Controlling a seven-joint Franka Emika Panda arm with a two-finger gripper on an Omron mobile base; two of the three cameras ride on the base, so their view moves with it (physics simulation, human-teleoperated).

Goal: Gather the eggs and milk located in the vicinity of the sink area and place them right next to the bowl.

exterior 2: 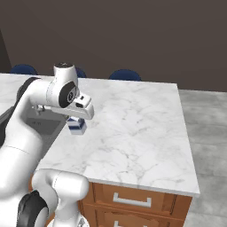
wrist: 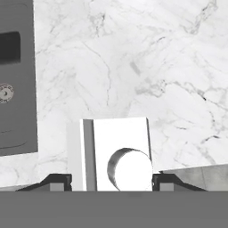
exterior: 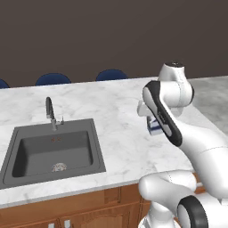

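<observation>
— Where's the claw, and what has it got?

— In the hand view the gripper sits at the bottom middle of the frame, its two dark fingertips pressed to either side of the milk — the white carton top with its round cap fills the gap between them. So the jaws stand partly open, closed onto the carton's width.

— Is the carton off the surface?

— I can't tell. In the left base view the milk peeks out right of centre, mostly hidden behind the arm; in the right base view the milk hangs under the hand, left of centre, its blue label showing, with the marble counter directly below it.

— And the sink?

— The sink is a dark grey basin in the lower left of the left base view, with a round drain and a dark faucet at its back rim. The carton is well to its right. In the hand view an edge of the sink runs down the upper left.

— The room?

— White veined marble over wooden drawers, a dark brown wall behind, and blue chair backs along the counter's far edge.
</observation>
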